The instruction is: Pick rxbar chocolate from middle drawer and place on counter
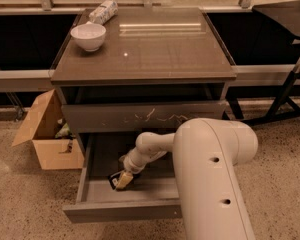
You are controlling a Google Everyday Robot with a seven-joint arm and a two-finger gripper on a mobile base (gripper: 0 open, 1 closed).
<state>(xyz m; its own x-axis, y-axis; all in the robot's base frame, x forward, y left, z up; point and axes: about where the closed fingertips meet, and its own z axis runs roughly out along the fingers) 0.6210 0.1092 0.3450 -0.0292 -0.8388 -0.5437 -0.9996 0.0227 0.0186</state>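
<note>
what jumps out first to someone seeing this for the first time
The big white robot arm fills the foreground, its gripper down in the open drawer at the black rxbar chocolate. Behind, a white bowl sits on the counter, near its far left corner.

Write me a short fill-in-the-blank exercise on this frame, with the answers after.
1. The gripper is down in the drawer, which stands ____.
2. The rxbar chocolate lies inside the ____, not on the counter.
3. The white bowl stands at the counter's far ____ corner.
4. Left of the drawer sits a ____ box.
Missing words: open; drawer; left; cardboard.
</note>
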